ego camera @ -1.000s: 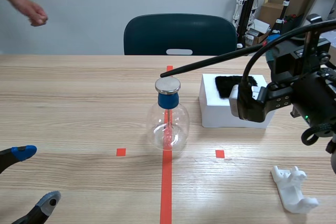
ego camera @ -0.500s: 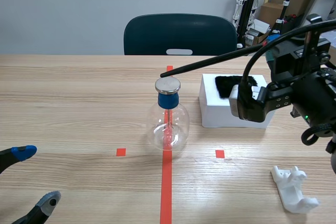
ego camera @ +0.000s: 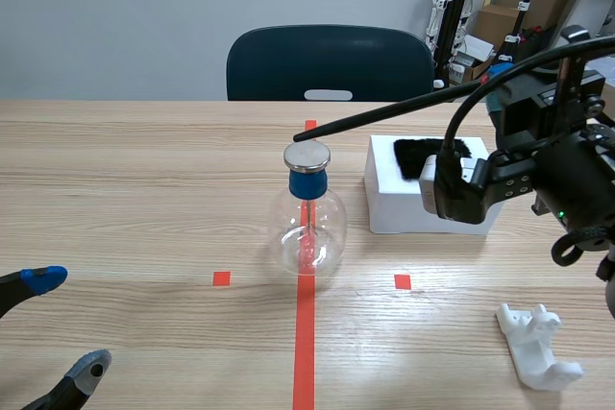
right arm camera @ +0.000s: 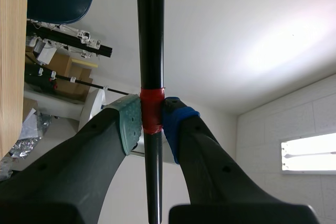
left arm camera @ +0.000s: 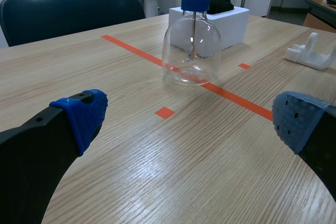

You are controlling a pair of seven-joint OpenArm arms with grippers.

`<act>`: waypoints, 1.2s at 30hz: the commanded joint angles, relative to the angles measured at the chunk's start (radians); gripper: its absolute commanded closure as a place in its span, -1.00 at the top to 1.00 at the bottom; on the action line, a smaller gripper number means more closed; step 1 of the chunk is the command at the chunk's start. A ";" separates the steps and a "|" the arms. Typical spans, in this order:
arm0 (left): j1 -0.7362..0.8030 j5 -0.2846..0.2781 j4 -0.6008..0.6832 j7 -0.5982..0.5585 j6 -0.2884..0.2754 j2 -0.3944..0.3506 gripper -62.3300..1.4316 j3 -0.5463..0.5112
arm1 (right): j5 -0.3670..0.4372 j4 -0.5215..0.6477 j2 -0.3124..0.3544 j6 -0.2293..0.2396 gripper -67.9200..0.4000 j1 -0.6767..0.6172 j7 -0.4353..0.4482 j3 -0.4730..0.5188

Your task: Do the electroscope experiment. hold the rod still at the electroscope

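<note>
The electroscope point(ego camera: 307, 218) is a clear glass flask with a blue stopper and a flat metal disc on top, standing on the red centre line; it also shows ahead of my left gripper as the electroscope point(left arm camera: 192, 40). A long black rod point(ego camera: 404, 110) slants down from the right, its tip just above the disc's far edge. My right gripper point(right arm camera: 151, 119) is shut on the rod point(right arm camera: 149, 40) at a red band. My left gripper point(ego camera: 58, 328) stays low at the near left, open, the left gripper point(left arm camera: 189, 119) holding nothing.
A white box point(ego camera: 428, 201) with a black cloth point(ego camera: 423, 156) on it stands right of the flask. A white plastic holder point(ego camera: 538, 345) lies near the right front. A dark chair point(ego camera: 330, 62) stands across the table.
A person's hand at the far left a second ago has gone from view. The rod, the flask and both arms have not moved.
</note>
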 commanded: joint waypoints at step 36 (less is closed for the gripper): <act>-0.003 -0.010 0.011 -0.014 0.002 -0.011 1.00 -0.010 | -0.004 0.513 -0.091 -0.315 -0.98 -0.880 0.152 0.552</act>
